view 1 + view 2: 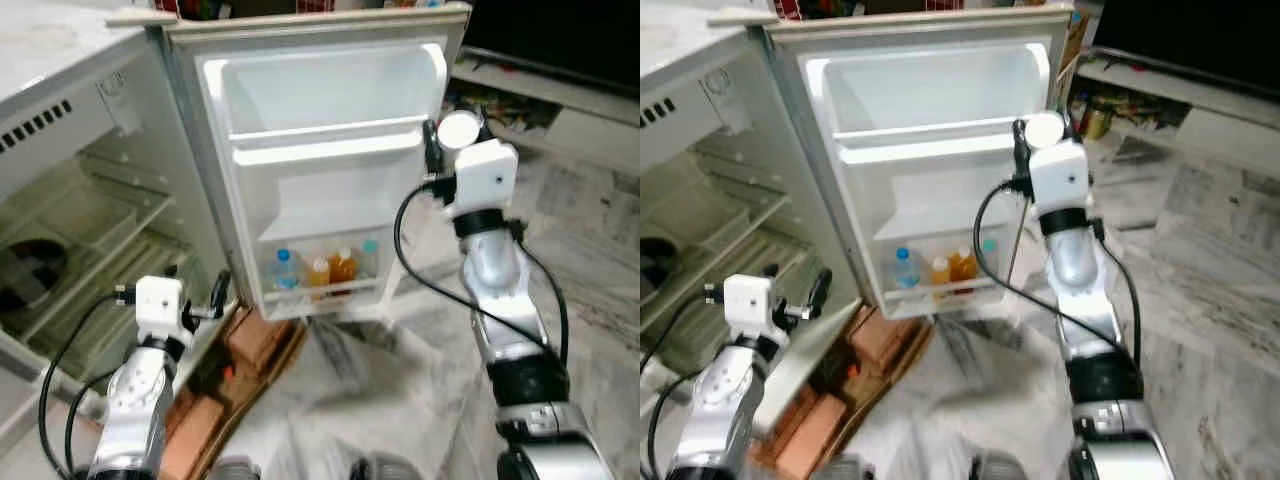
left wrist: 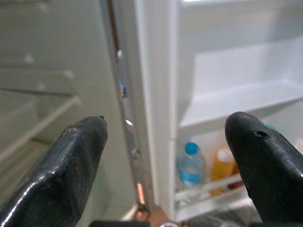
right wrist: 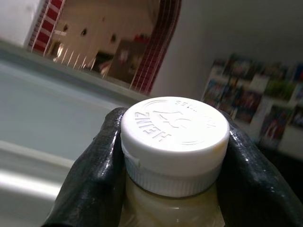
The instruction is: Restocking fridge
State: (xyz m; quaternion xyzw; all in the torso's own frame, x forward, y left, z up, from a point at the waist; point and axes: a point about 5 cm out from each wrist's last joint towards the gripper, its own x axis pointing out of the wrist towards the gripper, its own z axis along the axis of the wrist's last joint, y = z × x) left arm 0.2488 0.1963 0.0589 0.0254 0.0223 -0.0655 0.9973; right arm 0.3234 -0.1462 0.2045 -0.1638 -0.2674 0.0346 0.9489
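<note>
Marble-look floor (image 1: 590,250) lies under the robot, w/ a low dark TV unit (image 1: 560,60) at the far right and brown cardboard pieces (image 1: 255,345) on the ground near the fridge base.

Next, the small white fridge (image 1: 60,120) stands at the left, its cabinet open; I see pale wire shelves (image 1: 110,250) inside. Its door (image 1: 320,160) is swung wide and faces me. Upper door compartments look bare. On the bottom door shelf (image 1: 320,290) four bottles stand in a row: a clear one w/ blue cap (image 1: 285,270), two orange ones (image 1: 330,270) beside it, and approx. one more w/ teal cap (image 1: 370,255) at the right end.

On my right side, the right gripper (image 3: 173,156) is raised in front of the door, near its outer edge, at the height of the middle door shelf. Its fingers (image 3: 92,175) pinch the neck of a jar (image 3: 173,198) w/ pale yellowish content, just under the white screw cap (image 3: 174,135); the cap has embossed letters. So the jar is in the air, held, not on any shelf.

On my left side, the left gripper (image 2: 165,142) hangs low in front of the hinge side, between cabinet and door. Its fingers (image 2: 71,165) are spread wide apart w/ nothing between them.
</note>
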